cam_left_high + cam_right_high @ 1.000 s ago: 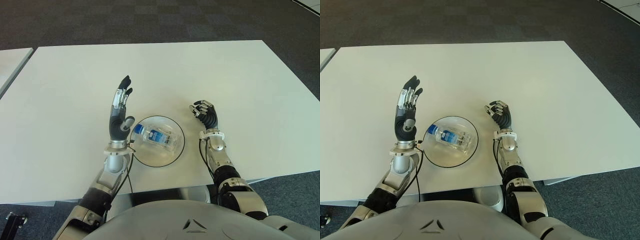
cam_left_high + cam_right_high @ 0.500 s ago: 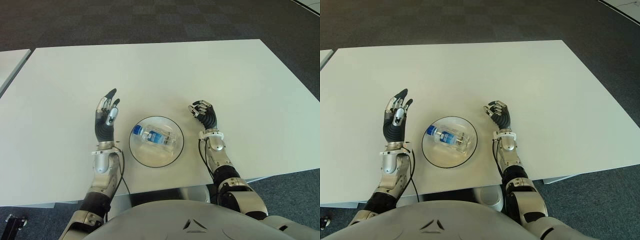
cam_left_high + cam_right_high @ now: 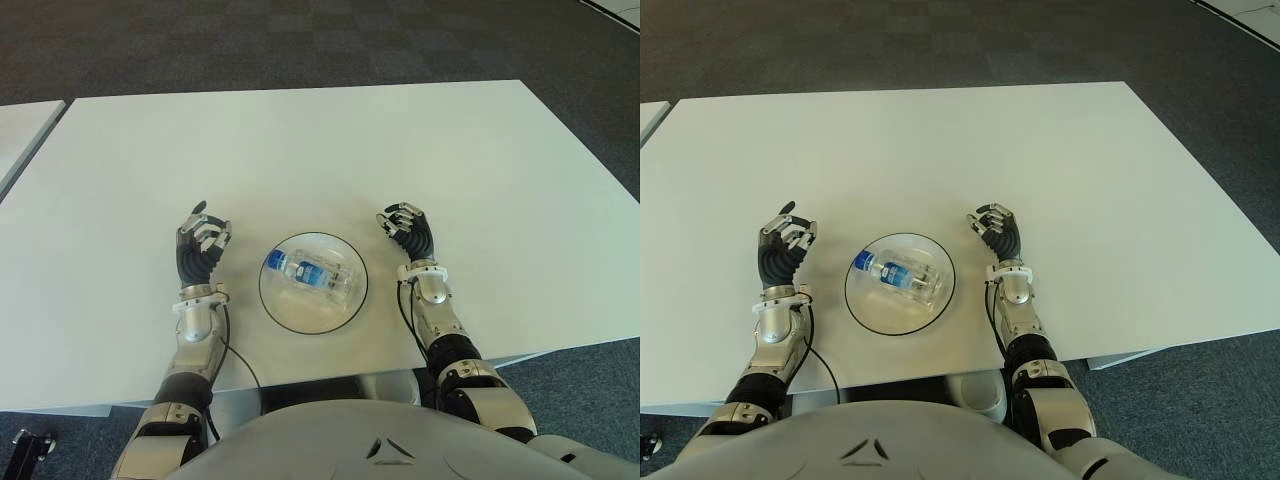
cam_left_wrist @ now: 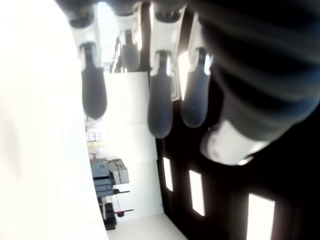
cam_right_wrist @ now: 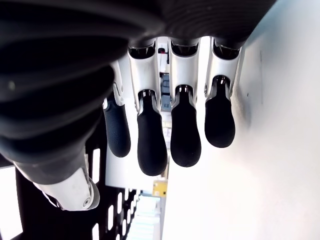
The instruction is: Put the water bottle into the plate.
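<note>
Clear water bottle [image 3: 312, 275] — blue cap and label — lies in the plate [image 3: 300, 317]; both hands curled, empty.

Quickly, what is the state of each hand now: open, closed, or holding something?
Left hand: fingers curled, holds nothing, left of the plate.
Right hand: fingers curled, holds nothing, right of the plate.

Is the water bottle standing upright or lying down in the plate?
Lying down. The water bottle rests on its side inside the plate, blue cap toward the robot's left.
</note>
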You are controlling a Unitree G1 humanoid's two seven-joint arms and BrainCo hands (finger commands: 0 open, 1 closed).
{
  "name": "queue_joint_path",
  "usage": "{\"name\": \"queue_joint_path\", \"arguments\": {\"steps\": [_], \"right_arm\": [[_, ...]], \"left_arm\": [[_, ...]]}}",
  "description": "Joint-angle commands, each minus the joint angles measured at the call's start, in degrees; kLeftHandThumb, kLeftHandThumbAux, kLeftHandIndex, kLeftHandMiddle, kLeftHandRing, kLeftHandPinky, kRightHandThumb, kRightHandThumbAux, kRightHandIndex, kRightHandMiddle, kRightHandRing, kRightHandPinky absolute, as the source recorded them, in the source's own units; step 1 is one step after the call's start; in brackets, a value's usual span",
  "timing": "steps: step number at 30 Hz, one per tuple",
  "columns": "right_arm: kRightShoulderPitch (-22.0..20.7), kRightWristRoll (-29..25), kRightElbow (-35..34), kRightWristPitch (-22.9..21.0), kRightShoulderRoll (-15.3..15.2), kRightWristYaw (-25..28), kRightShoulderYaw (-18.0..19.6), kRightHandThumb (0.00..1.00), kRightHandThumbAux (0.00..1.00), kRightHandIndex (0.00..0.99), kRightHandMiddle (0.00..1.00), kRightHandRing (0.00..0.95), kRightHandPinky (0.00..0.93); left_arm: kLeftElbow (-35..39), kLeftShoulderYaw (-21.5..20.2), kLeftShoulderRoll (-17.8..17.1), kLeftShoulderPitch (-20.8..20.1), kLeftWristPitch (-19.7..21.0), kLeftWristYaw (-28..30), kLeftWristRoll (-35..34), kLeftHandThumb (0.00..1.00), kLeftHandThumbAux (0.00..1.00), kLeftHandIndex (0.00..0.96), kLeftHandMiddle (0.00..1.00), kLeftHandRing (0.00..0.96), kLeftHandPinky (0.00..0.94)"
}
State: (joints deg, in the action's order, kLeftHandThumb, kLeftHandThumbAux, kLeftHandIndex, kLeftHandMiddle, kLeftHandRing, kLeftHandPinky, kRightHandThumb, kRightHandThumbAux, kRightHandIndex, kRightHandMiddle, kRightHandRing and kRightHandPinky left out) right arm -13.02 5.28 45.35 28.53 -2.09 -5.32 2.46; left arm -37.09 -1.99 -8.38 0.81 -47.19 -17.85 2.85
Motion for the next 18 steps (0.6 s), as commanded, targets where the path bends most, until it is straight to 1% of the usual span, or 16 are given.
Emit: {"name": "queue_joint_path", "arguments": {"steps": [1,2,3,4,6,7,10,18], "right_arm": [[4.31,-0.33,2.75,-5.19,0.44,0.06,-0.14,0.708,0.726,0.435,0.672,0.663,0.661],[4.29,-0.32,2.83,-5.23,0.43,0.01,-0.12,0.708,0.726,0.435,0.671,0.662,0.659],[4.24,-0.28,3.03,-5.18,0.39,-0.04,-0.12,0.708,0.726,0.435,0.670,0.662,0.658],[4.19,-0.26,3.18,-5.22,0.35,-0.06,-0.12,0.708,0.726,0.435,0.669,0.661,0.656],[4.13,-0.26,3.31,-5.33,0.33,-0.11,-0.10,0.707,0.726,0.435,0.669,0.660,0.655],[4.12,-0.28,3.32,-5.39,0.35,-0.14,-0.09,0.707,0.726,0.435,0.668,0.660,0.655],[4.06,-0.35,3.45,-5.43,0.40,-0.29,-0.01,0.707,0.726,0.435,0.670,0.661,0.659],[3.75,-0.41,4.02,-5.48,0.43,-0.78,0.22,0.708,0.725,0.435,0.672,0.661,0.653]], "left_arm": [[-0.96,0.26,1.12,1.28,3.17,-1.24,4.21,0.095,0.885,0.588,0.672,0.658,0.652],[-0.69,0.26,1.08,1.34,3.75,-0.91,4.37,0.310,0.826,0.533,0.677,0.662,0.649],[-0.45,0.29,1.02,1.40,4.49,-0.48,4.44,0.448,0.788,0.498,0.680,0.664,0.647],[-0.13,0.40,0.85,1.44,5.73,0.20,4.44,0.538,0.763,0.475,0.683,0.665,0.644],[0.08,0.54,0.57,1.58,7.54,1.25,4.39,0.616,0.741,0.456,0.686,0.667,0.641],[0.07,0.57,0.46,1.68,8.14,1.66,4.33,0.646,0.733,0.448,0.689,0.670,0.643],[-2.87,0.30,-0.24,1.43,8.39,3.30,3.71,0.683,0.723,0.440,0.695,0.677,0.649],[-8.96,-0.34,-1.81,-0.77,8.17,7.04,2.80,0.700,0.719,0.435,0.687,0.666,0.626]]}}
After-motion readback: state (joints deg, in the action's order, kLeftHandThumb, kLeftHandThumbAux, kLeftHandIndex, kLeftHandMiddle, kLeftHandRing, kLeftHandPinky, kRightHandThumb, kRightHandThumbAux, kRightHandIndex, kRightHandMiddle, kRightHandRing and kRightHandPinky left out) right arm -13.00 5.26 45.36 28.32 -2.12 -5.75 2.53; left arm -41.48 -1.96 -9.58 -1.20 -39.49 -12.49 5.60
